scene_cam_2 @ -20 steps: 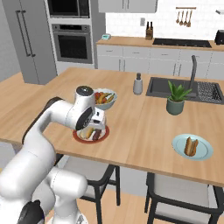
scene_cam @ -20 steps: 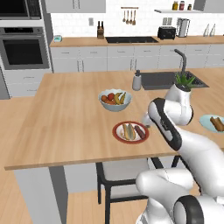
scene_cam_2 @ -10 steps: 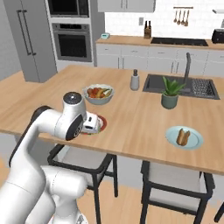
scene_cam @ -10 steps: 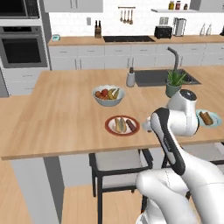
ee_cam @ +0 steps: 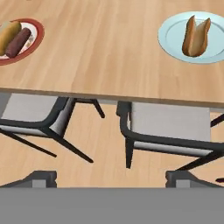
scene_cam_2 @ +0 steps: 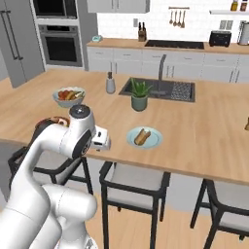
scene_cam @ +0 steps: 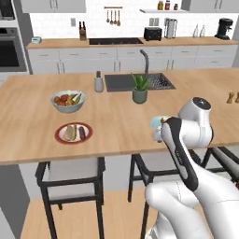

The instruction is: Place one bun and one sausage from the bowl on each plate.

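Fingers of my gripper (ee_cam: 111, 180) are spread and empty, because the red-rimmed plate (ee_cam: 37, 37) has 1 bun (ee_cam: 8, 35) and 1 sausage (ee_cam: 19, 42).

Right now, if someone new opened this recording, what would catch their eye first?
Two served plates on the wooden island: the red-rimmed plate near its front edge with a bun and sausage side by side, and the pale blue plate farther along with a bun on it. The white arm fills the foreground, its open gripper looking down at the stools below the counter edge.
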